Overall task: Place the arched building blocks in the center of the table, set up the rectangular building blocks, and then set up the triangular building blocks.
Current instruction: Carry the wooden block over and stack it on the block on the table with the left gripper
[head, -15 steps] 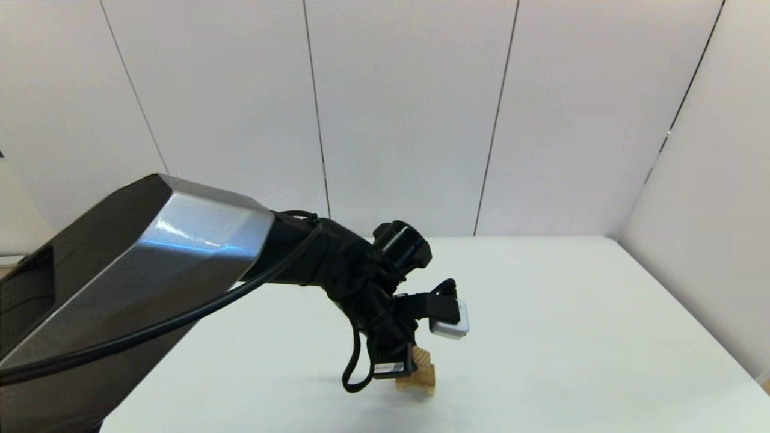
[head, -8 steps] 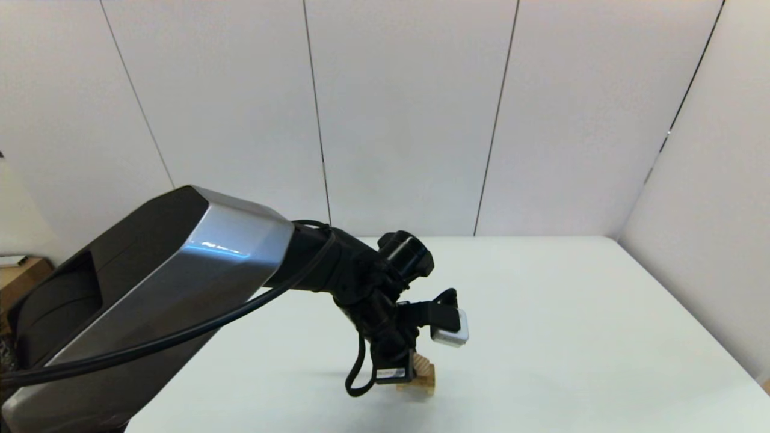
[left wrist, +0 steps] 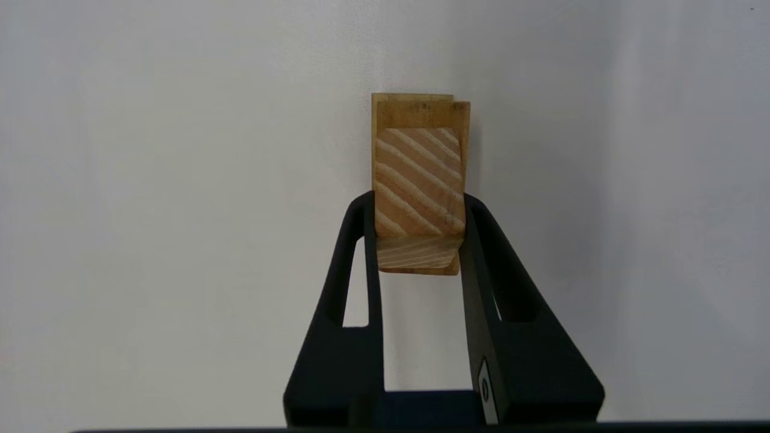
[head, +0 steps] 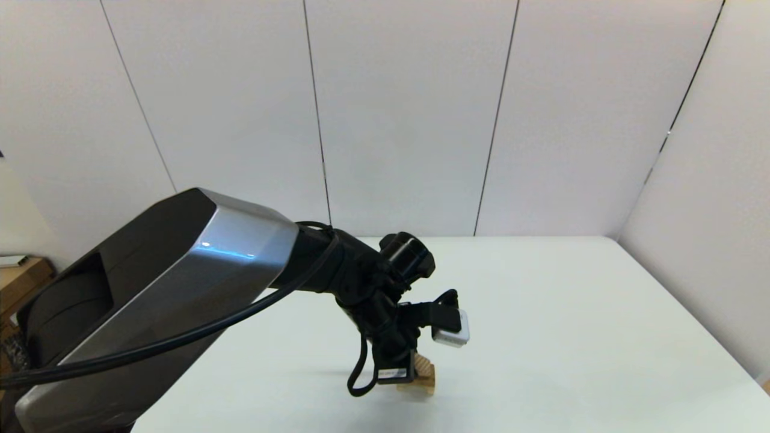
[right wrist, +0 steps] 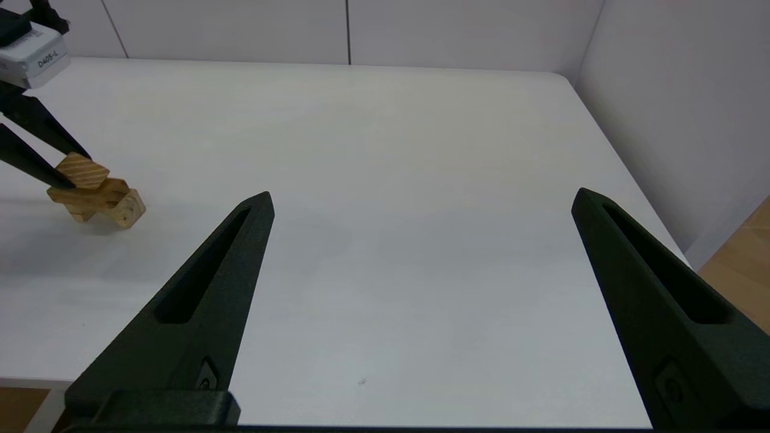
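Observation:
My left gripper (head: pixel 414 368) is shut on the triangular building block (left wrist: pixel 419 186), a small wedge with striped grain, gripping it on both sides. The wedge sits on top of the rectangular building block (left wrist: pixel 421 113), a tan flat slab. Under that lies the arched building block (right wrist: pixel 124 210). The right wrist view shows this stack from the side: the wedge (right wrist: pixel 84 170) on the slab (right wrist: pixel 90 192), near the middle of the white table (head: pixel 571 313). In the head view the arm hides most of the stack (head: pixel 426 377). My right gripper (right wrist: pixel 421 198) hovers open and empty over the table's right part.
The left arm's large silver and black link (head: pixel 168 288) fills the lower left of the head view. Pale wall panels (head: pixel 409 120) close off the table's far and right sides. A wooden floor (right wrist: pixel 740 264) shows past the table's right edge.
The left arm has sunk a little, bringing the gripper and the wedge down onto the stack. The right gripper does not show in the earlier frames.

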You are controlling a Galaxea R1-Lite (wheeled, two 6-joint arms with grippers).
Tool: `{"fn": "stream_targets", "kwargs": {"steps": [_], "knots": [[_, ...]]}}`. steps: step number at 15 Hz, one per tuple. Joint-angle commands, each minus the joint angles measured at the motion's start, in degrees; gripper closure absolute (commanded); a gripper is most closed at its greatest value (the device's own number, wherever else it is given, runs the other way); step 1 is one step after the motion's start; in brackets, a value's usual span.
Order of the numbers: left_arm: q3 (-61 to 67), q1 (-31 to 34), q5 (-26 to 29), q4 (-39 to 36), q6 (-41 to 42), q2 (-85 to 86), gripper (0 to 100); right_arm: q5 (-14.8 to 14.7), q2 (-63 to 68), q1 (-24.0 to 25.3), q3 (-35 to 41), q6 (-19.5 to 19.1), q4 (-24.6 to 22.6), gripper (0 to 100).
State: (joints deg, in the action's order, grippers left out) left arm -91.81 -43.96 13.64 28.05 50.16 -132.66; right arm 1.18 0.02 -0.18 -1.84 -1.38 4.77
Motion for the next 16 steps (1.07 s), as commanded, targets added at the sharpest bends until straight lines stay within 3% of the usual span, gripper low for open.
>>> {"fn": "stream_targets", "kwargs": {"steps": [1, 16], "knots": [[-0.13, -0.07, -0.02, 0.25, 0.37, 0.03, 100, 0.05, -0.11, 0.01, 0.00, -0.03, 0.07, 0], [0.05, -0.34, -0.19, 0.43, 0.28, -0.06, 100, 0.05, -0.11, 0.01, 0.00, -0.03, 0.07, 0]]}}
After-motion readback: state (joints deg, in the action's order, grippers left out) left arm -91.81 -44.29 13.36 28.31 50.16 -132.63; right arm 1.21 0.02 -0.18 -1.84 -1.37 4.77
